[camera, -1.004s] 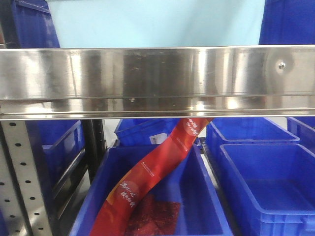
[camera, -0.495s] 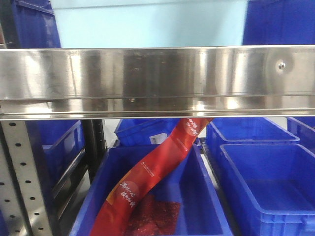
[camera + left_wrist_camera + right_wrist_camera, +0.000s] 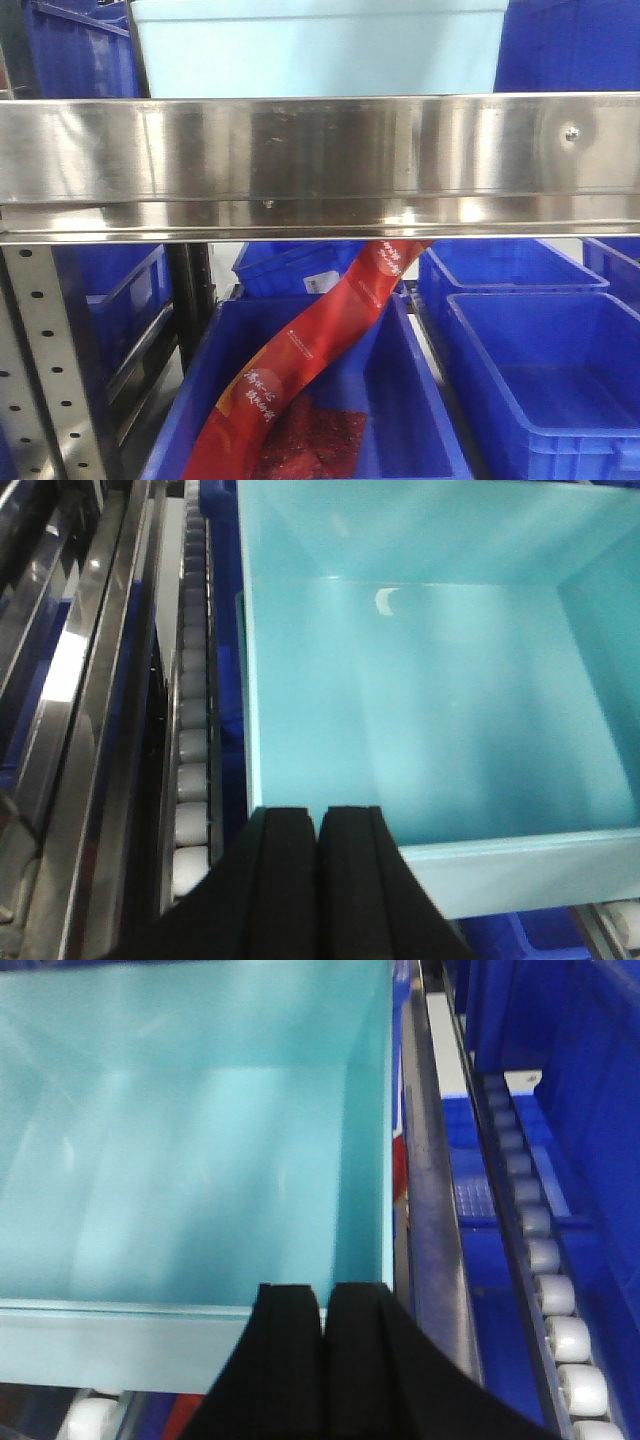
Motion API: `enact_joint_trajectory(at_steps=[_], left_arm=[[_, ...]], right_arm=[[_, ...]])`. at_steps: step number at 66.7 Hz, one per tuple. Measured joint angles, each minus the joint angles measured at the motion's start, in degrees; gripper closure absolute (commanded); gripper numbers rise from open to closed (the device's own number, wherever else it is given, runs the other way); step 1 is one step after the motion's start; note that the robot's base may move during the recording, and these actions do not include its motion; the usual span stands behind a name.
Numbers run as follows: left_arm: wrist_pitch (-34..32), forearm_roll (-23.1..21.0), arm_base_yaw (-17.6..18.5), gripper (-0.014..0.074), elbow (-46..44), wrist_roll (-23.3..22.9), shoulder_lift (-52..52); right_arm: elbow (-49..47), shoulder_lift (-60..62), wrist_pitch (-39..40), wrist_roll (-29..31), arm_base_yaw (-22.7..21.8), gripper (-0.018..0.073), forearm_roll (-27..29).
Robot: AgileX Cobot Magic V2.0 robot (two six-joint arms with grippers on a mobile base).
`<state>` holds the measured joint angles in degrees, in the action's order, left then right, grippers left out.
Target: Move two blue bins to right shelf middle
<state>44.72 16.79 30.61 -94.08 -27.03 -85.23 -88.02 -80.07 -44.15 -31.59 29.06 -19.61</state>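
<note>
the left gripper (image 3: 318, 825) pinches the near rim of the pale blue bin (image 3: 440, 680). the right gripper (image 3: 322, 1305) pinches that rim at its other corner.

Pale blue bin (image 3: 315, 48) upright, empty, above steel rail.

Left tool (image 3: 318, 830) and right tool (image 3: 322, 1305), jaws together
</note>
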Motion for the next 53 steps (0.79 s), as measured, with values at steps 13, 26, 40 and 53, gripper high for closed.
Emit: enact_joint_trajectory(at_steps=[13, 26, 40, 53], left_arm=[[-0.2, -1.5, 0.0, 0.0707, 0.5, 2.6, 2.5], [-15.3, -6.9, 0.1, 0.0707, 13.7, 8.4, 10.3], [-33.4, -7.2, 0.2, 0.0707, 36.1, 9.0, 21.1], [-40.8, -7.2, 0.2, 0.0707, 51.9, 9.0, 31.4]], right_arm=[[0.8, 3.0, 1.0, 1.3, 0.0, 0.0726, 0.0], [14.4, 10.6, 17.8, 4.1, 0.0, 0.0726, -0.6], [31.7, 19.0, 34.7, 4.7, 0.0, 0.0726, -1.6], [44.6, 27.8, 40.5, 4.8, 0.0, 0.0726, -2.0]])
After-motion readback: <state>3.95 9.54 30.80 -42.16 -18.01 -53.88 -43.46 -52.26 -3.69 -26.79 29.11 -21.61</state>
